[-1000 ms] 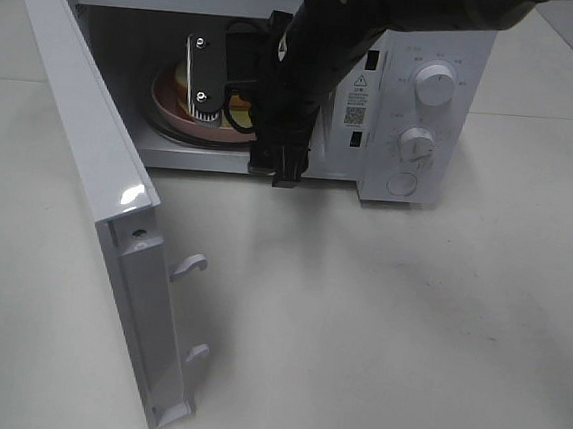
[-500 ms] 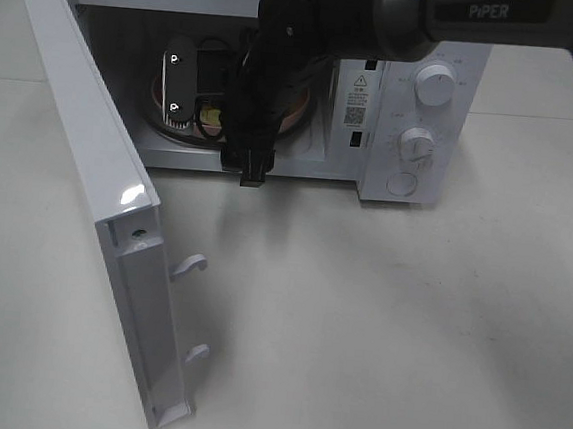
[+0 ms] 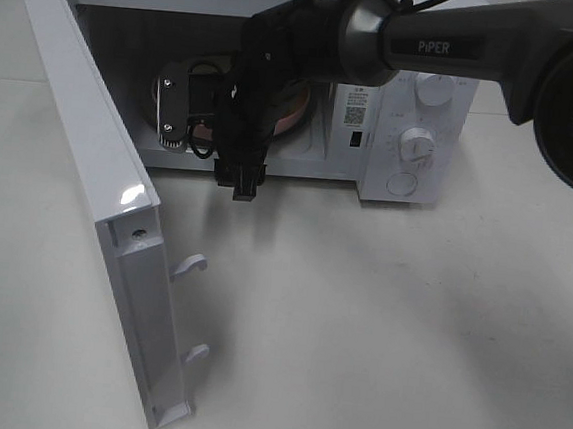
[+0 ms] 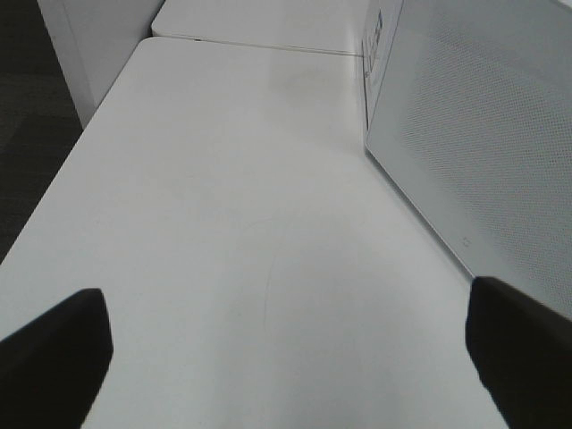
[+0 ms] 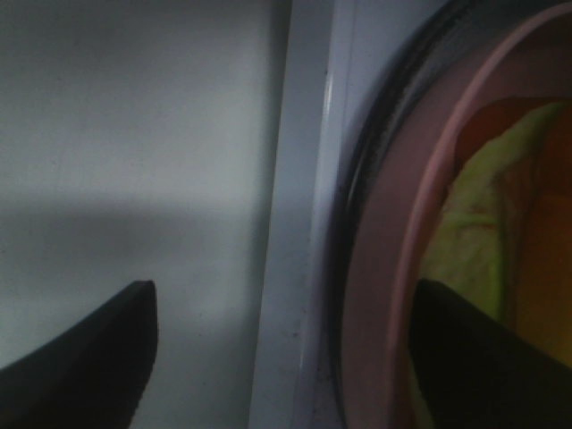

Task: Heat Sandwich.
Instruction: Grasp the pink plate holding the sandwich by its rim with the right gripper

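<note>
Inside the open microwave (image 3: 416, 105), a pink plate (image 5: 393, 268) carries the sandwich (image 5: 465, 223). Right pincer (image 5: 277, 349) hangs released at the opening, grasping nothing; left pincer (image 4: 286, 353) gapes over the bare tabletop (image 4: 232, 223).

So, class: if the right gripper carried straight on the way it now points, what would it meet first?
Most likely the pink plate rim and the microwave's floor edge beside it; depth is unclear. The right gripper's jaws stand apart, holding nothing.
</note>
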Tool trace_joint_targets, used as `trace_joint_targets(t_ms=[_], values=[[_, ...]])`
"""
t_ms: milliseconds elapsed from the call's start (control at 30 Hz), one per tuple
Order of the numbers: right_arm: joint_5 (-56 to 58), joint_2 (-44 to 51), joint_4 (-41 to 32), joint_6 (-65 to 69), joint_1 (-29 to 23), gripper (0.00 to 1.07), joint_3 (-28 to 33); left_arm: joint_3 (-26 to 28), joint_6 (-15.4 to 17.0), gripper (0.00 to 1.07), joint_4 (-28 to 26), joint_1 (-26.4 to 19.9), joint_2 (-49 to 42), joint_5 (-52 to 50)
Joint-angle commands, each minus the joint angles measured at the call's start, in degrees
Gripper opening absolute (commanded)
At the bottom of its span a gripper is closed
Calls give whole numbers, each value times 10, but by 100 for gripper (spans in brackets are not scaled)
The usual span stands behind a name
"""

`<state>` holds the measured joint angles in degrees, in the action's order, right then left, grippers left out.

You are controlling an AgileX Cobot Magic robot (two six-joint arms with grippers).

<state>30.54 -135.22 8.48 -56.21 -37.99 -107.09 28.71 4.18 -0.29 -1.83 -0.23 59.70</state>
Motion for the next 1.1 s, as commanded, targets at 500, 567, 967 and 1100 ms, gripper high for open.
trace_joint_targets(t_ms=[500, 567, 967, 1100], values=[[63, -2, -2, -1, 0, 0, -3, -2, 0, 103, -5, -2, -13, -5], [63, -2, -2, -3, 0, 0, -3, -2, 0, 103, -5, -2, -13, -5], [71, 1, -2, -33, 0, 0, -2, -2, 0, 103, -5, -2, -13, -5], [77, 14, -3, -65, 0, 0, -2, -2, 0, 103, -5, -2, -13, -5]])
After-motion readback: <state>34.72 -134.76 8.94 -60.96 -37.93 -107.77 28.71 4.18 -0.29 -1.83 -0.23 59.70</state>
